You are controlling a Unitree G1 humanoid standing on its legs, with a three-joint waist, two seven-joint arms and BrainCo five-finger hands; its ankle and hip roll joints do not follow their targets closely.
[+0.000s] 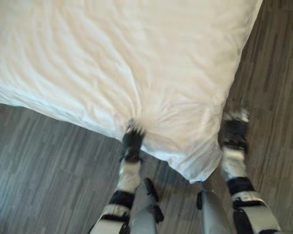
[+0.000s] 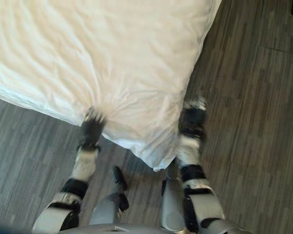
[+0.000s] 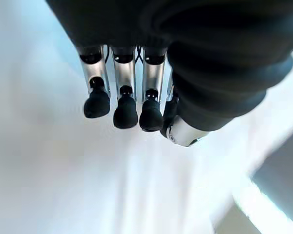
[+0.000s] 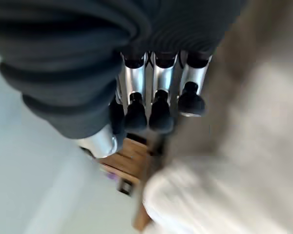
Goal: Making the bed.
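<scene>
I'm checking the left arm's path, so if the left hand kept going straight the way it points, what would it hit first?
Most likely the white duvet. The left hand already sits at the duvet's near edge, pointing into it, and its wrist view shows white cloth just past the fingers. Whether they already touch is unclear.

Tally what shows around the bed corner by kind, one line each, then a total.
White duvet: 1
Robot hands, left hand and right hand: 2
Wooden floor: 1
Total: 4
</scene>
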